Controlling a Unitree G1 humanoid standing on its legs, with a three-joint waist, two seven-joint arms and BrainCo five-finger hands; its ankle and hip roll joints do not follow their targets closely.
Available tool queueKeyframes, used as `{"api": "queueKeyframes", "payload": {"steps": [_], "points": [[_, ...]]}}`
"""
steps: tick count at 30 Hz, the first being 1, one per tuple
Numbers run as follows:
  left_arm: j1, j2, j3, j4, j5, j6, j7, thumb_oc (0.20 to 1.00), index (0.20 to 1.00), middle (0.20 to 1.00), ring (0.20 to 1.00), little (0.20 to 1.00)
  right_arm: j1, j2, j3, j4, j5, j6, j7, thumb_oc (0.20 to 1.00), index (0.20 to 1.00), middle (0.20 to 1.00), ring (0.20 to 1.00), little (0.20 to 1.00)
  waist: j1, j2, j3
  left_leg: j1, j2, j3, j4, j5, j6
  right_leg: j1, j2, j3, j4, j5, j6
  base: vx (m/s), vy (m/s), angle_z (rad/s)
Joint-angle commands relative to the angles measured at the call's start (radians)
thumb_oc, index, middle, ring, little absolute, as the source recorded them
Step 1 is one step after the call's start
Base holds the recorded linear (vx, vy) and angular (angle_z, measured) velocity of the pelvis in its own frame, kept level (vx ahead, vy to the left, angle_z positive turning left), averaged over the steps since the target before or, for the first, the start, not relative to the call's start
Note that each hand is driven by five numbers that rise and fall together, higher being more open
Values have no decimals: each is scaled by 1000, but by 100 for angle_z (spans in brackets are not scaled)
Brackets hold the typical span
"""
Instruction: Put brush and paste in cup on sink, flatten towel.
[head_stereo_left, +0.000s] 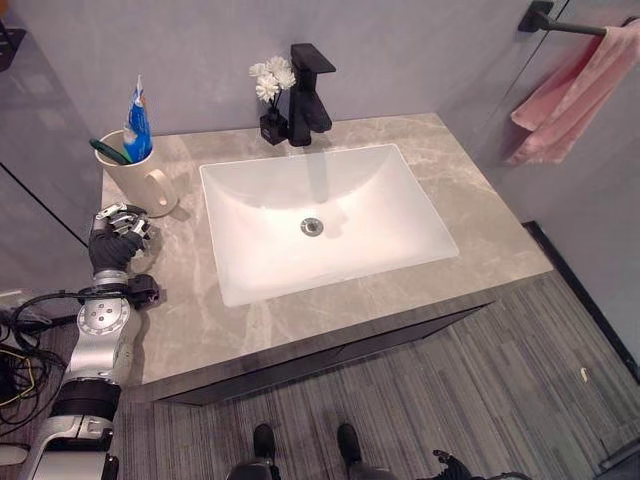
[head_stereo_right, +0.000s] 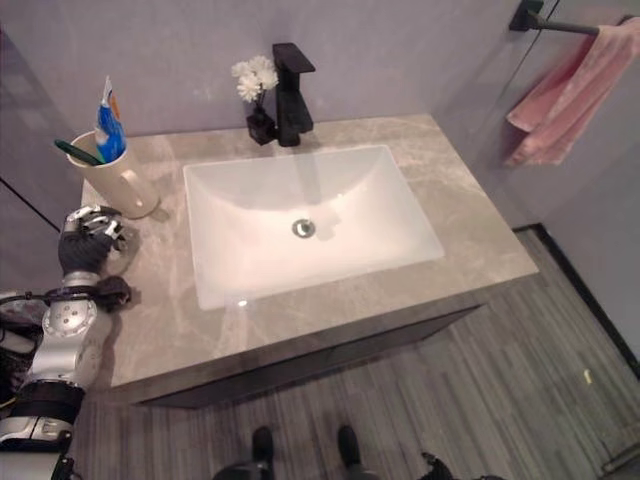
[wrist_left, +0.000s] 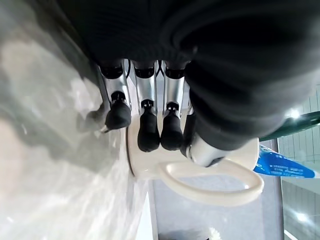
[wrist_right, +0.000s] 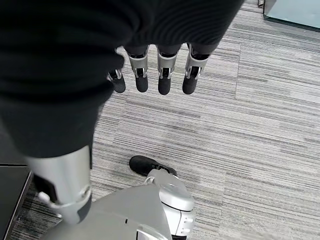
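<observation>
Overhead, a grey marble-patterned countertop (head_stereo_left: 470, 215) holds a white rectangular sink basin (head_stereo_left: 320, 215) with a round metal drain (head_stereo_left: 312, 226) at its centre. At twelve o'clock from the basin stands a black faucet (head_stereo_left: 308, 95), with a small black vase of white flowers (head_stereo_left: 271, 90) just beside it at its nine o'clock. Grey walls surround the counter, and the floor (head_stereo_left: 500, 400) below is grey striped carpet. At two o'clock, well apart from the sink, a pink towel (head_stereo_left: 575, 95) hangs bunched and uneven over a black wall bar (head_stereo_left: 560, 22). At ten o'clock from the basin sits a cream cup (head_stereo_left: 140, 175) with a handle, already holding a green toothbrush (head_stereo_left: 108, 151) and a blue toothpaste tube (head_stereo_left: 137, 122). The left hand (head_stereo_left: 118, 232) hovers over the counter just beside the cup at its six o'clock, fingers (wrist_left: 148, 131) curled nearly closed and holding nothing. The right hand (wrist_right: 150, 80) hangs over the floor, fingers straight and released.
</observation>
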Motion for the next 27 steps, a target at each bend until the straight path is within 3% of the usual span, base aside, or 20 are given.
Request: {"api": "queueKeyframes", "payload": {"steps": [1, 12, 27], "points": [[-19, 17, -19, 72, 7, -6, 25, 200, 200, 200, 200, 200, -6, -56, 2, -31, 38, -11, -10, 1000, 1000, 1000, 1000, 1000, -33, 2, 37, -66, 17, -72, 164, -115, -6, 193, -32, -5, -38, 46, 60, -7, 15, -12], [-111, 76, -47, 142, -10, -1, 42, 200, 200, 200, 200, 200, -16, -56, 8, -35, 62, -9, -3, 1000, 1000, 1000, 1000, 1000, -49, 0, 50, -74, 38, -34, 219, -153, 8, 171, -29, 27, -20, 67, 73, 32, 16, -19], [-322, 149, -130, 297, -9, 25, 65, 200, 200, 200, 200, 200, -7, -80, 17, -46, 67, -15, 2, 1000, 1000, 1000, 1000, 1000, -76, -1, 29, -98, 40, -33, 221, -149, 8, 171, -27, 29, -40, 61, 75, 11, 0, -2]]}}
